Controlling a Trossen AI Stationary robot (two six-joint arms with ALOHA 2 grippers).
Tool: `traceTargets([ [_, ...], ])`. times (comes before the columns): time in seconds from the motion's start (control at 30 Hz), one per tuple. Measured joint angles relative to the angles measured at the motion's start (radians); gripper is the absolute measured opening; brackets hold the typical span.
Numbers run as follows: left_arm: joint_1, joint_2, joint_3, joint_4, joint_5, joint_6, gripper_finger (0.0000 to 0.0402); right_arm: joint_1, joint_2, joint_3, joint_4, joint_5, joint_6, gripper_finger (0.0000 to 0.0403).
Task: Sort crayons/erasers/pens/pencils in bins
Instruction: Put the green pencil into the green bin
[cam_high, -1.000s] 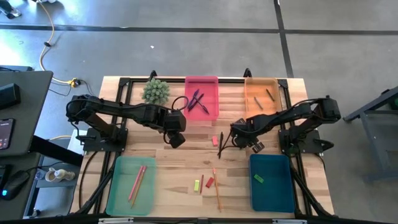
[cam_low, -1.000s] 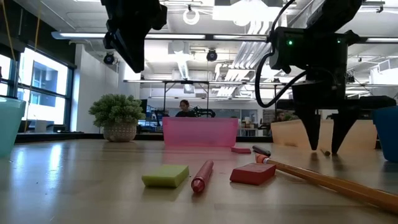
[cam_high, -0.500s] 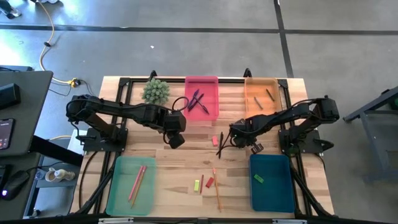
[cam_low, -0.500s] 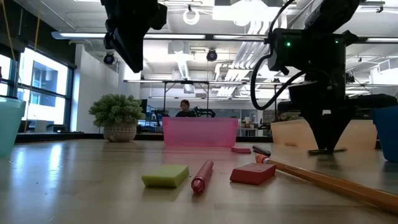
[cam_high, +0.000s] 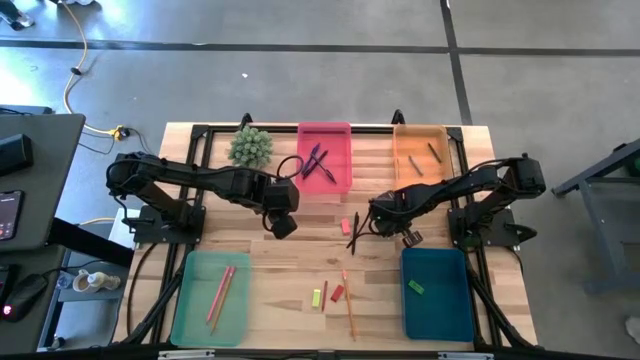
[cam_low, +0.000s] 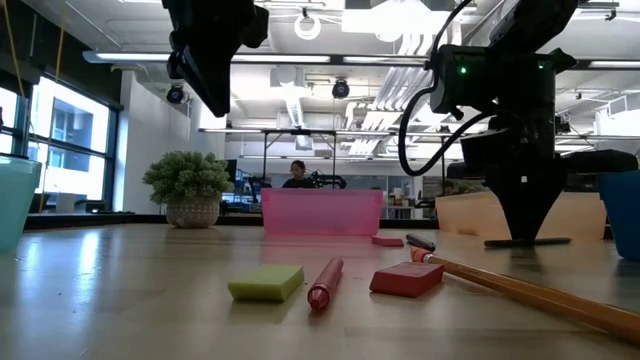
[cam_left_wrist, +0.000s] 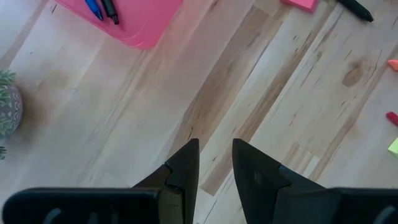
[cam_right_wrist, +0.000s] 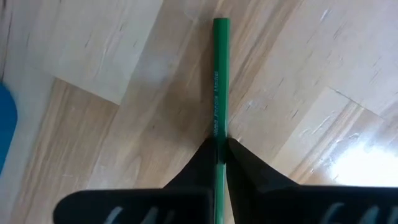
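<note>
1. Green stick, thin and pencil-like, is pinched between the right gripper's closed fingers at table level, lying flat on the wood and reaching forward past the tips.
2. Seen from above, the right gripper sits near the table's middle, between the orange bin and the dark blue bin, with bare wood around it.
3. Just beside it lie a dark pen and a pink eraser.
4. Farther toward the front edge lie an orange pencil, a red eraser and a yellow-green eraser.
5. Left gripper hangs above bare wood, fingers narrowly apart and holding nothing, near the pink bin with its pens.
6. Pale green bin at the front left corner holds pencils.
</note>
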Motion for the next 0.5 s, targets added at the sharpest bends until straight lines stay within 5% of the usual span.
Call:
traceTargets([
  [0.3, 0.0, 0.0, 0.0, 0.0, 0.0, 0.019, 0.009, 0.0, -0.061, -0.008, 0.004, -0.011, 0.055, 0.0],
  [0.5, 0.0, 0.0, 0.0, 0.0, 0.0, 0.02, 0.0127, 0.0, -0.102, -0.006, 0.019, -0.019, 0.138, 0.0],
])
